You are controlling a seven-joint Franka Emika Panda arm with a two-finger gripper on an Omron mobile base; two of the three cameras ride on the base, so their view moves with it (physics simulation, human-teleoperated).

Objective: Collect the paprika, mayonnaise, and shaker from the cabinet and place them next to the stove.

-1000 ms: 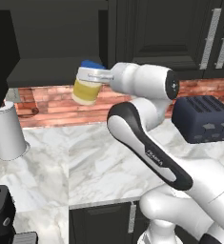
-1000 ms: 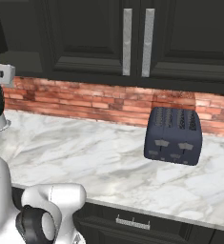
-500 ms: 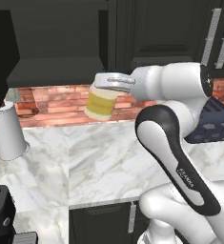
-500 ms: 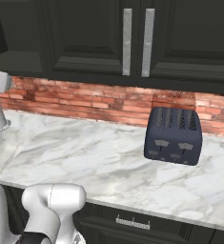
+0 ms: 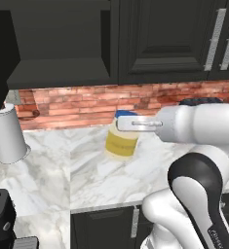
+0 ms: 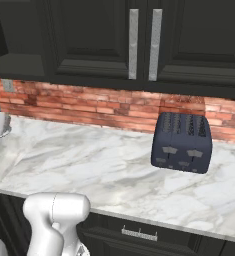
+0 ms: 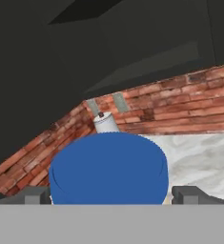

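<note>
The mayonnaise point(image 5: 121, 142), a pale-yellow jar with a blue lid, hangs slightly tilted just over the marble counter point(image 5: 91, 175) in the left base view. My gripper point(image 5: 125, 123) is shut on its lid from the right. From the hand view the blue lid point(image 7: 108, 167) sits between my two fingertips point(image 7: 36, 195), with the gripper point(image 7: 111, 196) spread wide around it. The dark cabinet point(image 5: 57, 48) with its open shelf recess is up and to the left. The paprika, the shaker and the stove are out of view.
A large white cone-shaped object point(image 5: 10, 133) stands on the counter at the left, by the brick backsplash point(image 5: 77, 104). A dark blue toaster point(image 6: 182, 143) sits on the counter at the right. Closed cabinet doors with silver handles point(image 6: 141, 44) hang above it.
My arm has carried the mayonnaise rightward and downward, from just under the cabinet recess to low over the counter. The cone and the toaster have stayed put.
</note>
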